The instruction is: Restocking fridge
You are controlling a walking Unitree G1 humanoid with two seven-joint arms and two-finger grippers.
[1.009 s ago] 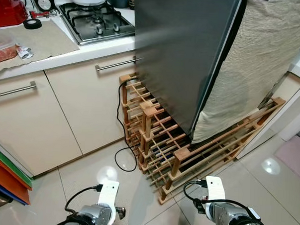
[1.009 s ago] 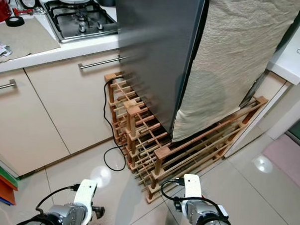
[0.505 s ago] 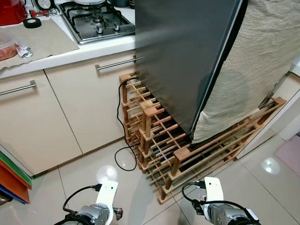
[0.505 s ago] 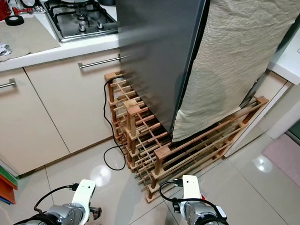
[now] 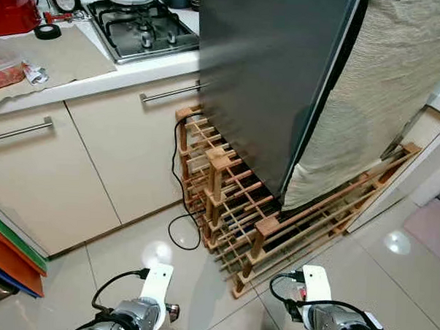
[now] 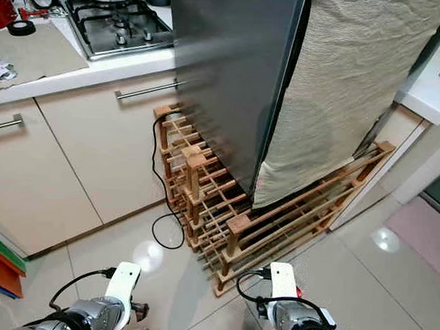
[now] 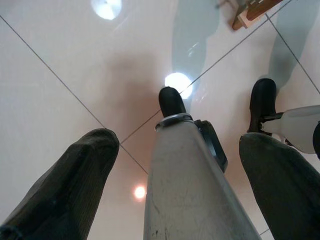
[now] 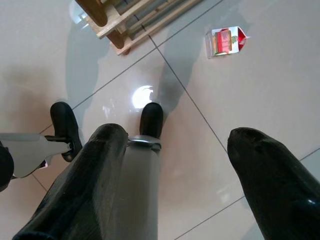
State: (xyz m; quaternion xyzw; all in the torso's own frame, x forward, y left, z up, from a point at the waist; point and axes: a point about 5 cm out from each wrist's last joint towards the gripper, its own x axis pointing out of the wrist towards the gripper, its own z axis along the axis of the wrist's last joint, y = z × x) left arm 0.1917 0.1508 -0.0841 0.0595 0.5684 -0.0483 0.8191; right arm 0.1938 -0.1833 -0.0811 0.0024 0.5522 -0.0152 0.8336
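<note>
We are standing before the closed fridge, which is resting on a wooden rack and is draped on one side with a striped cloth. Both arms are hanging low because no item is in hand yet. The left gripper is released, its fingers spread wide and empty above the floor tiles. The right gripper is likewise released and empty. The task's item, a small red-and-white carton, is lying on the floor well ahead of the right gripper, past the robot's foot and near the rack corner. We judge that restocking is not yet started; the carton needs picking up first.
</note>
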